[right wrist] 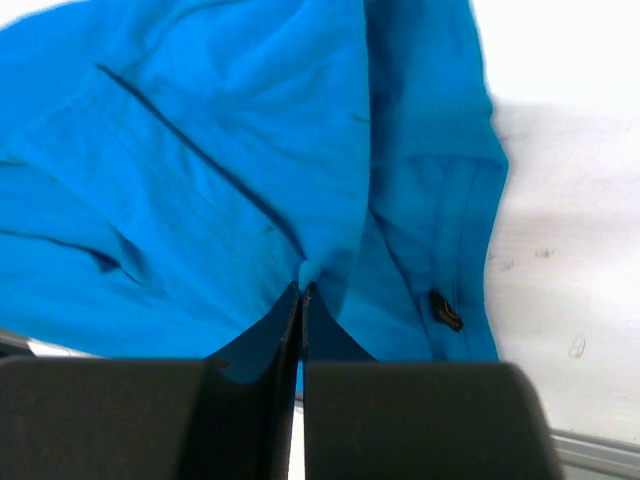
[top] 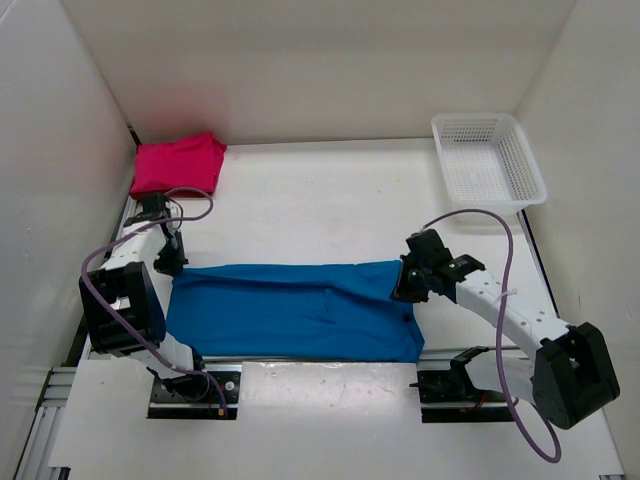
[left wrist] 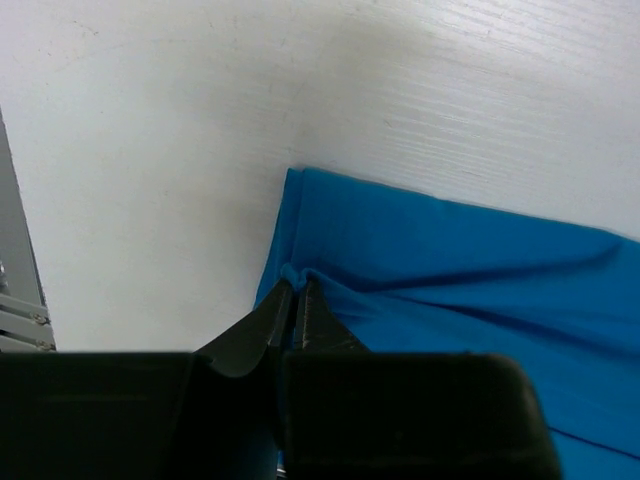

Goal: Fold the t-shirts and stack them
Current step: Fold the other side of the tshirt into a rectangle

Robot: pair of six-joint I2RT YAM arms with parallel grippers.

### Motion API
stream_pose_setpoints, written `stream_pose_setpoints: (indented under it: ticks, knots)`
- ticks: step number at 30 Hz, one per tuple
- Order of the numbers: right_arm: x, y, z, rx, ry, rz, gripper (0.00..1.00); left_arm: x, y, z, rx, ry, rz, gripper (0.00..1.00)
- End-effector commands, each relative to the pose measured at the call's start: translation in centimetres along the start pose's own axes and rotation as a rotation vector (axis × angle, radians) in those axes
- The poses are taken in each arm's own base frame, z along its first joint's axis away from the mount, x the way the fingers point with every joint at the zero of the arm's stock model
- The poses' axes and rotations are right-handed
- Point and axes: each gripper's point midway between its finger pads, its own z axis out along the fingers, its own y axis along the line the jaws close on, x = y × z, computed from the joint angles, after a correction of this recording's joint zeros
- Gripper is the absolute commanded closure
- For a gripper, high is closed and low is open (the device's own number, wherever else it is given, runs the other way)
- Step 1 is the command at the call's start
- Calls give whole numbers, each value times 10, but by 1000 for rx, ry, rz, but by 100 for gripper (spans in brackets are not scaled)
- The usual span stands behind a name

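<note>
At the far left corner of the table [top: 320,190] the pink shirt [top: 178,164] lies folded in a small bundle against the wall. Nearer to the arms, the left gripper [top: 170,262] stands at the left end of the blue shirt [top: 290,310], which lies as a long flat band across the near part of the table, between the two arms. The top view shows only that this gripper meets the cloth. The left wrist view shows more: its fingers [left wrist: 255,330] are pressed together on a small pinch of the blue edge, close to a corner, with bare white table beside it. At the right end of the band the right gripper [top: 404,288] is down on the far corner. In the right wrist view its jaws are closed too, with a little fold of blue cloth between the tips, and a small dark tag [right wrist: 445,310] shows on the cloth; the top view gives it only as a dot. The white basket [top: 487,160] stands in the far right corner, well apart from both shirts.
</note>
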Motion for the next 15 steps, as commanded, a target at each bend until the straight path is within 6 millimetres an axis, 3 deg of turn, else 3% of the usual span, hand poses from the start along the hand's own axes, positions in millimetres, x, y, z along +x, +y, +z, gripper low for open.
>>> stream_pose_setpoints:
  ticks: [1,7,12,14,15]
  knots:
    - [19,-7,-1,7,73,-19,100,-3,7,-1,-39,-31,-3,90]
    - [42,-17,7,24,171,-52,100,13,4,5,-45,8,14,88]
    - [47,-20,11,36,201,-58,100,14,6,4,-55,4,13,85]
    - [44,-20,12,43,195,-68,100,11,7,-2,-54,-22,8,80]
    - [44,-20,12,43,195,-68,100,17,4,-3,-51,-14,21,72]
